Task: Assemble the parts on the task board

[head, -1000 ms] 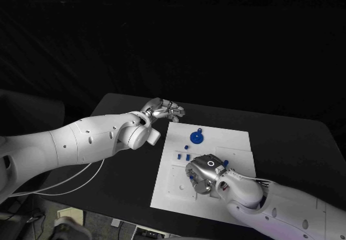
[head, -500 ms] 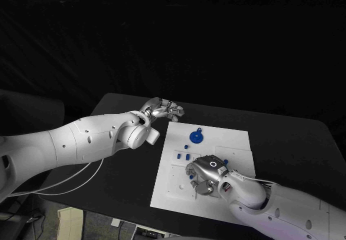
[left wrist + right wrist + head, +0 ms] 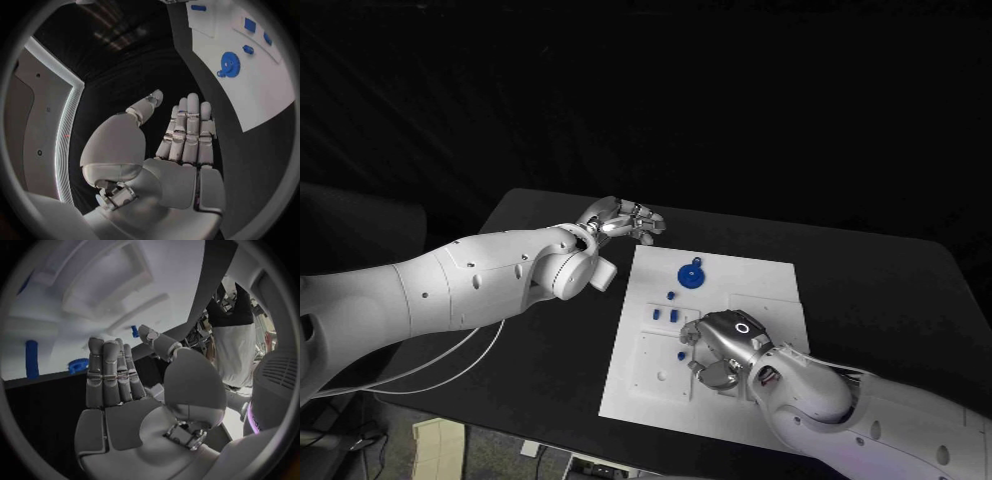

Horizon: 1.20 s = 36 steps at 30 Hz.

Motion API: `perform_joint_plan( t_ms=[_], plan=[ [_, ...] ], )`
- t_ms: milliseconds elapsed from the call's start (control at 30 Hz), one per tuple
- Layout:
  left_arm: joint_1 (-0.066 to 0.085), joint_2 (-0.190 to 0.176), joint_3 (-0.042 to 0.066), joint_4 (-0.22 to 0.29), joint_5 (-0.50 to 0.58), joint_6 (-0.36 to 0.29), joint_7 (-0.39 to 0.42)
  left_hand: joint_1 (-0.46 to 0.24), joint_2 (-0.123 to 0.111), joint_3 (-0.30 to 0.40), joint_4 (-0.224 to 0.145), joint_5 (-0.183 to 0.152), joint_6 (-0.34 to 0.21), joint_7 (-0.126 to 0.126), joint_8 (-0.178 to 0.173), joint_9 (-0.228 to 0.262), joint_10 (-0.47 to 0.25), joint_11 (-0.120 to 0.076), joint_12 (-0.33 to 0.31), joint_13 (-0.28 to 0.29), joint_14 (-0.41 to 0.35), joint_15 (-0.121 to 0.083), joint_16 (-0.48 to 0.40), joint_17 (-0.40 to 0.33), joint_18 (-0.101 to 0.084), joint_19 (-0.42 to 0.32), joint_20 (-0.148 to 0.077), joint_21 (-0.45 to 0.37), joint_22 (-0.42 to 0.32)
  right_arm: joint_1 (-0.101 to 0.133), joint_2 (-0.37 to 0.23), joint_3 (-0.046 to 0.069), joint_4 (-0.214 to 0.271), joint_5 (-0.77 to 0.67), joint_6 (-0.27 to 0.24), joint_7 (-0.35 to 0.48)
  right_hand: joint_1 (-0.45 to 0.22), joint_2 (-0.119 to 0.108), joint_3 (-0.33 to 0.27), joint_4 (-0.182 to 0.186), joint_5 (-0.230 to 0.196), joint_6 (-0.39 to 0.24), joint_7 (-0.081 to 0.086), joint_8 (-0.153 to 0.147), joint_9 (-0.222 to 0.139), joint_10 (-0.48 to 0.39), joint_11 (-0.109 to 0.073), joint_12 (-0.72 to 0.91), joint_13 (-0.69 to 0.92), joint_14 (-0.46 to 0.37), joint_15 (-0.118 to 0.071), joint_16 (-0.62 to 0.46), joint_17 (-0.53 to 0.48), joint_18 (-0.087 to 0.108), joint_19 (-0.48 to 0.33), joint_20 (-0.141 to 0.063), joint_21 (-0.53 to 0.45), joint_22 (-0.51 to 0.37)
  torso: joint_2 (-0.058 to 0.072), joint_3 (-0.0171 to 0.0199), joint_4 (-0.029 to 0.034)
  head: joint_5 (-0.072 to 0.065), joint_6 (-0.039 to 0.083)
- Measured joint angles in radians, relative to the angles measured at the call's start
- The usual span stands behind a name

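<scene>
Task board (image 3: 769, 280) lies mid-frame on the table (image 3: 906, 290), running from upper centre down toward lower centre. Gear-shaped part (image 3: 692, 273) sits on the board's upper portion. Below it, toward the board's left side, a small cluster of parts (image 3: 668, 313). Left hand (image 3: 620, 218) off the board, over the table just above and left of the board's upper-left corner. Right hand (image 3: 718, 350) over the board's lower middle, just right of the cluster.

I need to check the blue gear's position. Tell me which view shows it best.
The head view: the blue gear sits unobstructed on the task board, whole layout visible. The left wrist view shows it clearly but curved. The right wrist view shows a blue toothed piece, maybe it, behind the right hand.
</scene>
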Motion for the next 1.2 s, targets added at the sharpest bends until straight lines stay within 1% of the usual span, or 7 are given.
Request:
perform_joint_plan(
  t_ms=[167, 300, 467, 600, 767, 1000, 1200],
  plan=[
    [0.000, -0.001, 0.000, -0.003, 0.000, 0.000, 0.000, 0.000, 0.000, 0.000, 0.000, 0.000, 0.000, 0.000, 0.000, 0.000, 0.000, 0.000, 0.000, -0.001, 0.000, 0.000, 0.000, 0.000, 0.000, 0.000, 0.000, 0.000, 0.000, 0.021, -0.043, 0.033, 0.037, 0.025, -0.010, 0.003, -0.001, 0.001, 0.006, 0.006, 0.000, 0.000, 0.000, 0.000, 0.000, 0.003, -0.003, 0.008, 0.001, 0.000, 0.000, 0.000, 0.002, 0.000, -0.001, 0.001, 0.000, 0.000, 0.000, 0.0001, 0.0000, -0.004, 0.004],
    [0.000, -0.002, 0.000, -0.004, 0.000, 0.000, 0.000, 0.000, 0.000, 0.000, 0.000, 0.000, 0.000, 0.000, 0.000, 0.000, 0.000, 0.000, 0.000, -0.001, 0.000, 0.000, 0.000, 0.001, 0.000, 0.000, 0.000, 0.000, 0.000, 0.037, -0.084, 0.078, 0.071, 0.046, -0.007, 0.006, -0.001, 0.001, 0.011, 0.011, 0.000, 0.000, 0.000, 0.007, 0.001, 0.019, -0.008, 0.014, 0.003, 0.000, 0.000, 0.000, 0.003, 0.000, 0.003, -0.003, 0.000, 0.000, 0.000, 0.0000, -0.0002, -0.012, 0.009],
    [0.000, -0.003, 0.000, -0.003, 0.000, 0.000, 0.000, 0.000, 0.000, 0.000, 0.000, 0.000, 0.000, 0.000, 0.000, 0.000, 0.000, 0.000, 0.000, -0.001, 0.000, 0.000, 0.000, 0.001, 0.000, 0.000, 0.000, 0.000, 0.001, 0.074, -0.142, 0.108, 0.086, 0.082, 0.015, 0.017, -0.001, 0.001, 0.000, 0.023, 0.019, 0.000, -0.001, 0.008, 0.001, 0.022, -0.011, 0.014, 0.003, 0.029, -0.006, 0.018, 0.011, -0.001, 0.031, -0.010, 0.009, 0.000, 0.000, 0.0004, -0.0009, -0.030, 0.021],
    [0.000, -0.003, 0.000, -0.003, 0.000, 0.000, 0.000, 0.000, 0.000, 0.000, 0.000, 0.000, 0.000, 0.000, 0.000, 0.000, 0.000, 0.000, 0.000, -0.001, 0.000, 0.000, -0.001, 0.001, 0.000, 0.000, 0.000, 0.000, 0.001, 0.089, -0.169, 0.108, 0.081, 0.100, 0.047, 0.022, -0.012, -0.001, -0.041, 0.012, 0.048, 0.000, -0.001, 0.012, 0.001, 0.022, -0.011, 0.014, 0.001, 0.065, -0.008, 0.046, 0.024, -0.017, 0.060, -0.027, 0.042, 0.000, 0.000, 0.0004, -0.0010, -0.039, 0.030],
    [0.000, -0.003, 0.000, -0.004, 0.000, 0.000, 0.000, 0.000, 0.000, 0.000, 0.000, 0.000, 0.000, 0.000, 0.000, 0.000, 0.000, 0.000, 0.000, -0.001, 0.000, 0.000, -0.004, 0.002, 0.000, 0.000, 0.000, 0.000, 0.001, 0.090, -0.180, 0.107, 0.064, 0.108, 0.100, 0.024, -0.040, -0.002, -0.093, -0.004, 0.029, -0.024, -0.005, 0.012, -0.007, -0.022, 0.000, 0.000, -0.014, 0.078, -0.001, 0.062, 0.035, -0.018, 0.078, -0.038, 0.062, 0.000, 0.000, 0.0007, -0.0012, -0.044, 0.032],
    [0.000, -0.002, 0.000, -0.006, 0.000, 0.000, 0.000, 0.000, 0.000, 0.000, 0.000, 0.000, 0.000, 0.000, 0.000, 0.000, 0.000, 0.000, 0.000, -0.001, 0.000, 0.000, -0.004, 0.002, 0.000, 0.000, 0.000, 0.000, 0.001, 0.090, -0.186, 0.106, 0.029, 0.105, 0.168, 0.023, -0.067, -0.002, -0.162, -0.020, -0.001, -0.073, -0.041, -0.006, -0.015, -0.107, 0.024, -0.003, -0.044, 0.056, 0.021, 0.062, 0.038, -0.018, 0.063, -0.038, 0.062, 0.000, 0.000, 0.0012, -0.0003, -0.048, 0.031],
    [0.000, -0.002, 0.000, -0.007, 0.000, 0.000, 0.000, 0.000, 0.000, 0.000, 0.000, 0.000, 0.000, 0.000, 0.000, 0.000, 0.000, 0.000, 0.000, -0.001, 0.000, 0.000, -0.004, 0.003, 0.000, 0.000, 0.000, -0.004, 0.002, 0.090, -0.177, 0.098, 0.000, 0.097, 0.200, 0.021, -0.067, -0.002, -0.174, -0.019, -0.008, -0.086, -0.050, -0.006, -0.017, -0.116, 0.026, -0.003, -0.052, 0.054, 0.023, 0.066, 0.038, -0.018, 0.061, -0.039, 0.062, 0.000, 0.001, 0.0010, 0.0004, -0.049, 0.030]
  ],
)
